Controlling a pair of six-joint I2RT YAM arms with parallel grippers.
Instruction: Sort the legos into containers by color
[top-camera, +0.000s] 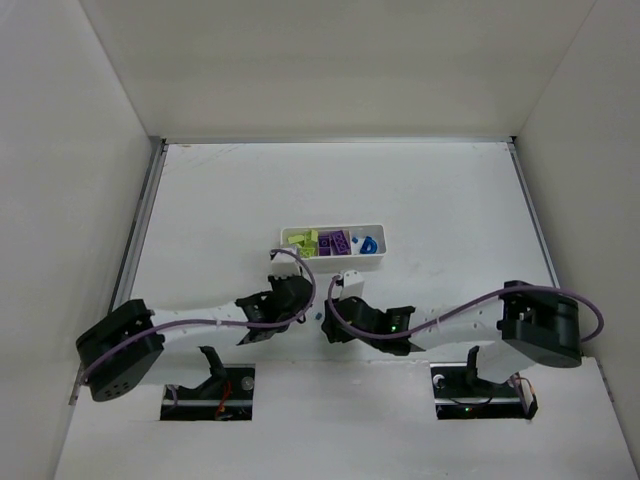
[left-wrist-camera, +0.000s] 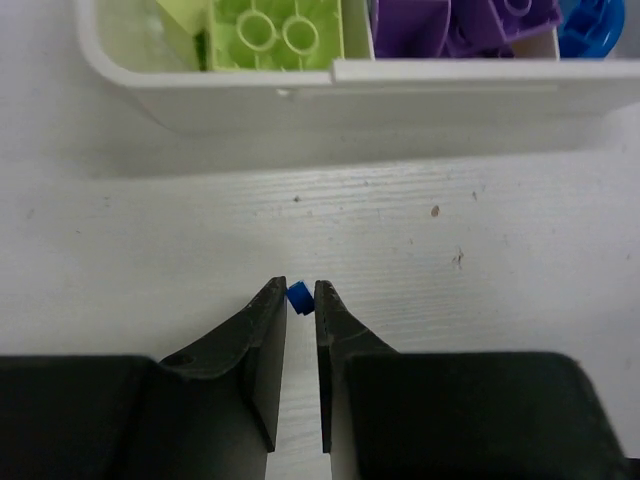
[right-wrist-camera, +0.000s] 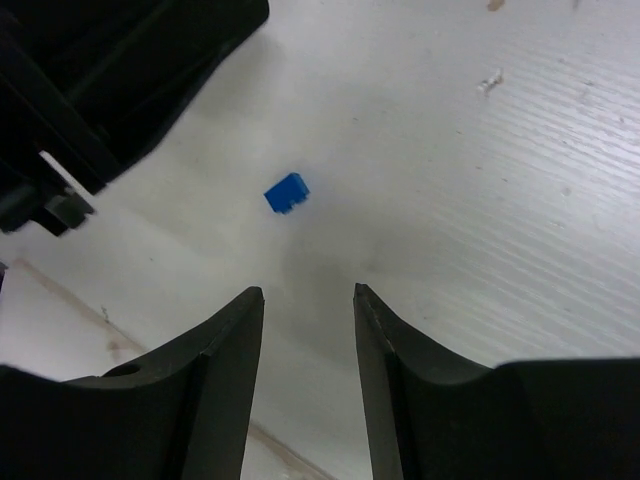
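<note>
Blue lego (right-wrist-camera: 287, 193) on table (right-wrist-camera: 500, 200) | left pincer (left-wrist-camera: 301, 290) closed, tips by it | right pincer (right-wrist-camera: 308, 292) open, nearby

White tray (top-camera: 335, 264) sits out in the middle of the table, long side across, three compartments in a row. Left one's got the yellow-green bricks (left-wrist-camera: 275, 35), one piece lying hollow-side up against the near wall. Middle one is piled with purple bricks (top-camera: 336, 241), jumbled at all angles. Right-hand one holds a rounded blue piece (top-camera: 369, 243). And there's one straggler: a tiny blue brick (right-wrist-camera: 287, 192) down on the bare white tabletop, on the near side of the tray and apart from it, turned a little askew
</note>
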